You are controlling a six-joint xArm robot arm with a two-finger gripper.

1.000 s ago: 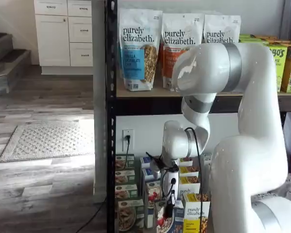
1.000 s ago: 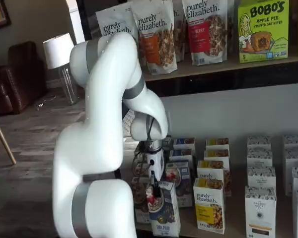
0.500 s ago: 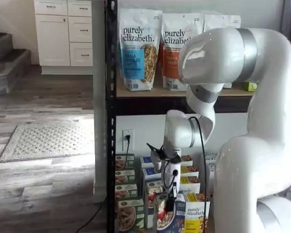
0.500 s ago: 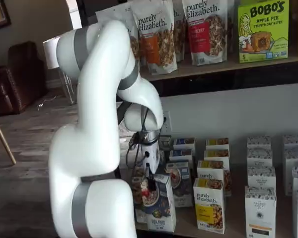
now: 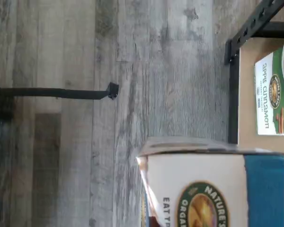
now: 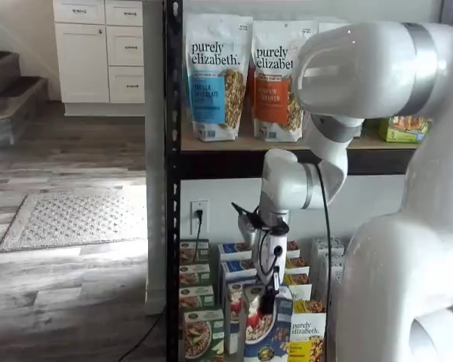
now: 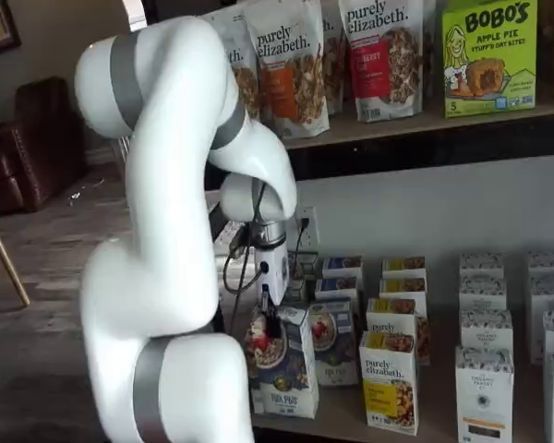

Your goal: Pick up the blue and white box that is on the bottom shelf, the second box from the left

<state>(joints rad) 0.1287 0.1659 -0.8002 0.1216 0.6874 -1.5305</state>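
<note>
At the left of both shelf views, grey plank floor is filling the frame, with a pale rug (image 6: 72,219) lying at the middle left in one of them. Moving right, the black rack post (image 6: 171,181) is standing upright, and granola bags (image 6: 215,75) are sitting on the upper board beside it. The white arm (image 7: 175,212) is bending down through the centre of the frame. Its gripper (image 7: 268,318) is hanging at the lower middle, its black fingers clenched on the top edge of the blue and white box (image 7: 282,369). The box is hanging slightly tilted in front of the rows of cartons, out past the front edge of the bottom shelf (image 7: 351,420), with its cereal-bowl picture facing the camera. In the other shelf view the same box (image 6: 268,332) is showing at the bottom centre, under the gripper (image 6: 269,302). Just left of it there, the white arm is standing upright; just right, another blue and white box is standing, then a yellow carton (image 6: 306,335). Further right, white cartons (image 7: 485,388) are lining the shelf.

In the wrist view, the box (image 5: 213,189) is filling one corner close to the lens, over the plank floor, with a green carton (image 5: 274,94) lying beyond the rack frame.
</note>
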